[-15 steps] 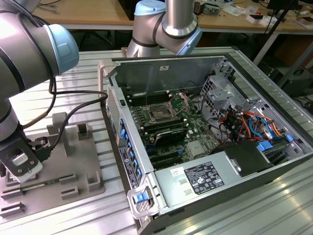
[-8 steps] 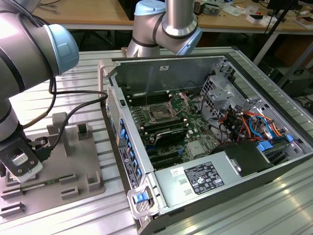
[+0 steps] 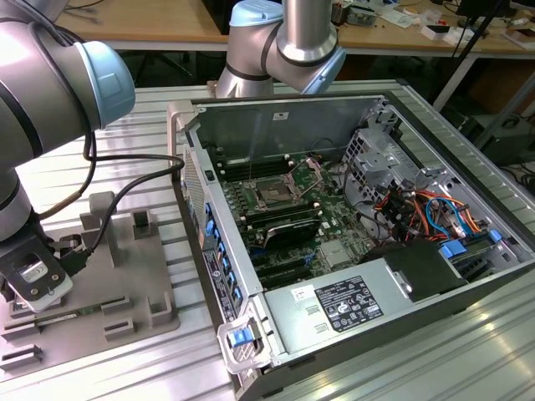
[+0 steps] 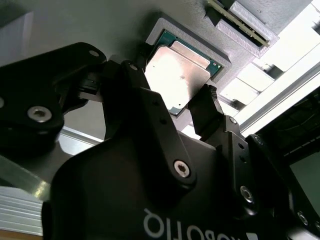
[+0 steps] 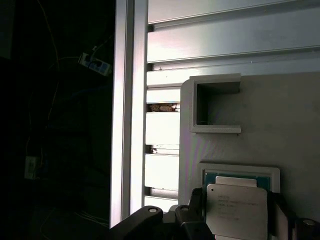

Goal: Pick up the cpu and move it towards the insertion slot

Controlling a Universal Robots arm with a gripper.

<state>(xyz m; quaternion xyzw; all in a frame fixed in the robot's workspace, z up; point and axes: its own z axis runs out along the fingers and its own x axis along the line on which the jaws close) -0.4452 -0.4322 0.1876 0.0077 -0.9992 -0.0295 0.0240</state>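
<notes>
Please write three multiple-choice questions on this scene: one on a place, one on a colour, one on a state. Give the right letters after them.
1. Where is the end effector? A. On a wooden desk B. Over a blue cable C. Over the grey tray
2. What colour is the cpu on top? A. Silver-white B. Black C. Red
3. How is the computer case? A. Closed B. Open, its green motherboard showing C. Tipped over

1 C: it hangs low over the tray at the exterior view's left.
2 A: both wrist views show pale metal.
3 B: the board lies exposed.
</notes>
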